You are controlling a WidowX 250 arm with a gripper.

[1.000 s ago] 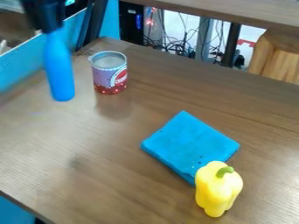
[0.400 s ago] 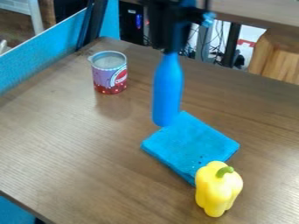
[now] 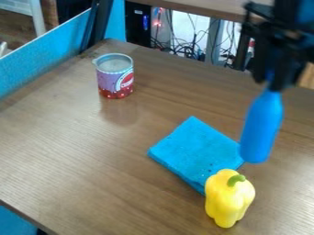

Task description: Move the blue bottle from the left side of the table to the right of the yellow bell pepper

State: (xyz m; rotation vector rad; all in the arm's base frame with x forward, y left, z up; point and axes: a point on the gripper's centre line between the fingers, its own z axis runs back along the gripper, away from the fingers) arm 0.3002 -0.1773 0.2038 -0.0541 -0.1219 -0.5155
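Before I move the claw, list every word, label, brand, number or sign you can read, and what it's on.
No text is legible.
Can: pale lettering on a red patch, too blurred to read.
Black box behind the table: small blue marks, too small to read.
Blue bottle, cloth, yellow pepper: no print visible.

Bottle (image 3: 262,127) and cloth (image 3: 195,152) blue; pepper (image 3: 228,199) yellow, stem (image 3: 236,180) green
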